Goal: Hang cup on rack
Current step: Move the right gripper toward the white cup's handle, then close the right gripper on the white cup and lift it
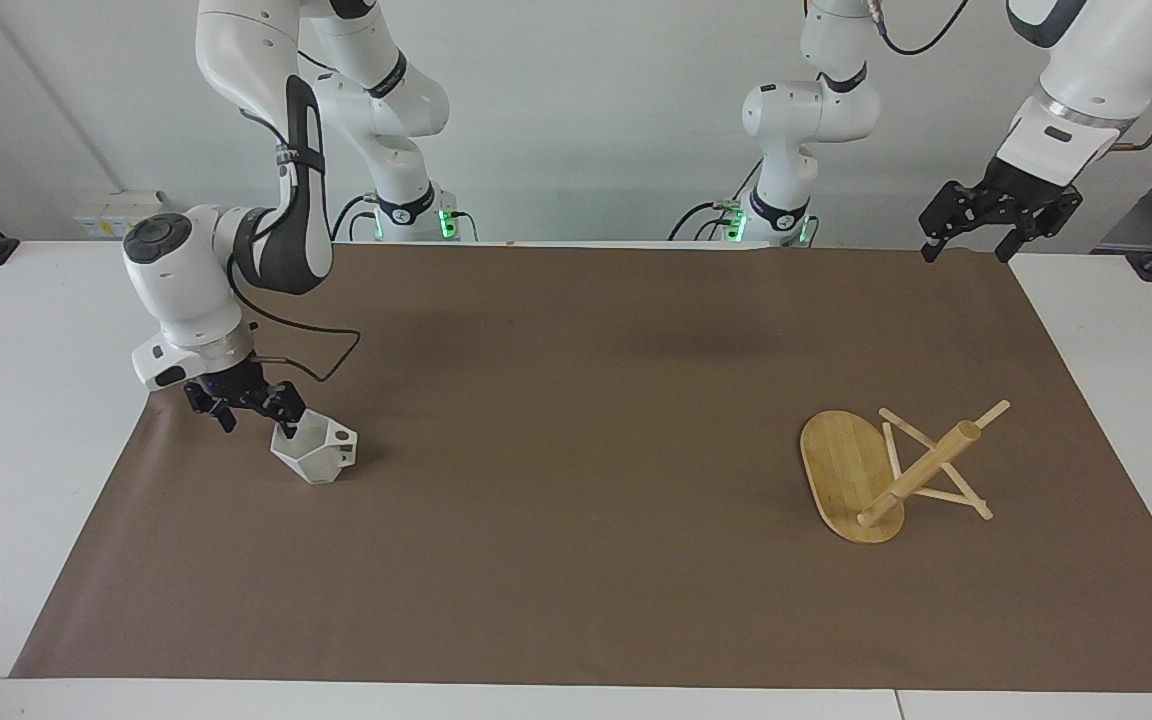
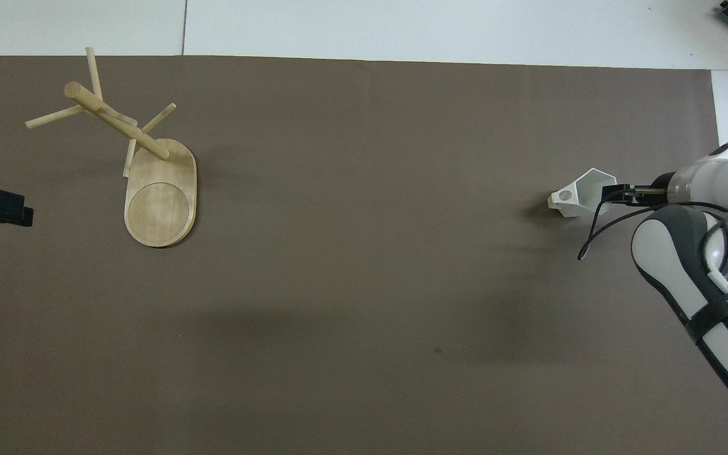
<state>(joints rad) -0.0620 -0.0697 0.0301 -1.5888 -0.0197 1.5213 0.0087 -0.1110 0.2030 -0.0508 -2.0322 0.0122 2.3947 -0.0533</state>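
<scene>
Right gripper (image 1: pixel 254 412) sits low at the cup (image 1: pixel 314 448), jaws spread, one fingertip inside the hexagonal rim and the other outside the wall on the right arm's side. Not clamped on it. Cup stands on the brown mat (image 1: pixel 576 420) toward the right arm's end, tilted, handle with its round hole pointing away from the gripper toward mid-table. Rack (image 1: pixel 891 470) stands upright well apart, toward the left arm's end, oval base flat on the mat, post and pegs rising above it. Left gripper (image 1: pixel 966 250) waits, fingers apart, high above the middle of the mat's left-arm end, holding nothing.
</scene>
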